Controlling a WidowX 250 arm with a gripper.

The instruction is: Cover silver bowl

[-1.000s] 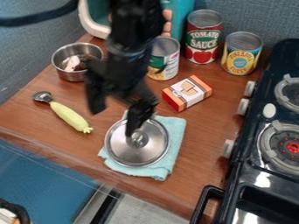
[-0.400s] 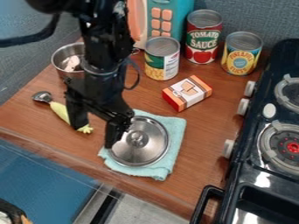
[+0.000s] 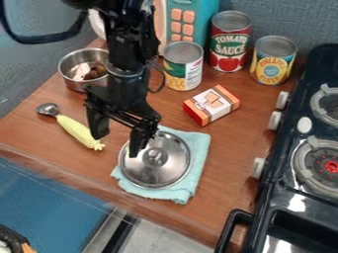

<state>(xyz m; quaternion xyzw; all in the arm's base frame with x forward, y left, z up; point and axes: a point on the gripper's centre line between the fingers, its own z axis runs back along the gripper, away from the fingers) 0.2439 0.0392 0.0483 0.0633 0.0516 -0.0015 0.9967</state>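
My gripper (image 3: 117,144) hangs open over the left edge of the lid, with one finger by the yellow-handled tool and the other above the lid's left part. The round silver lid (image 3: 163,170) with its small knob lies on a folded teal cloth (image 3: 200,148). At the upper left stands the silver bowl (image 3: 74,83), uncovered, holding brown and pale pieces. Nothing shows between the fingers.
A scoop with a yellow handle (image 3: 78,131) lies left of the lid. Behind are a corn can (image 3: 184,66), tomato can (image 3: 230,44), pineapple can (image 3: 273,60) and small box (image 3: 211,105). A black stove (image 3: 300,190) borders the right.
My gripper swung left from over the lid, then shifted slightly right and up. The bowl has come back into fuller view; the lid and cloth have stayed in place.
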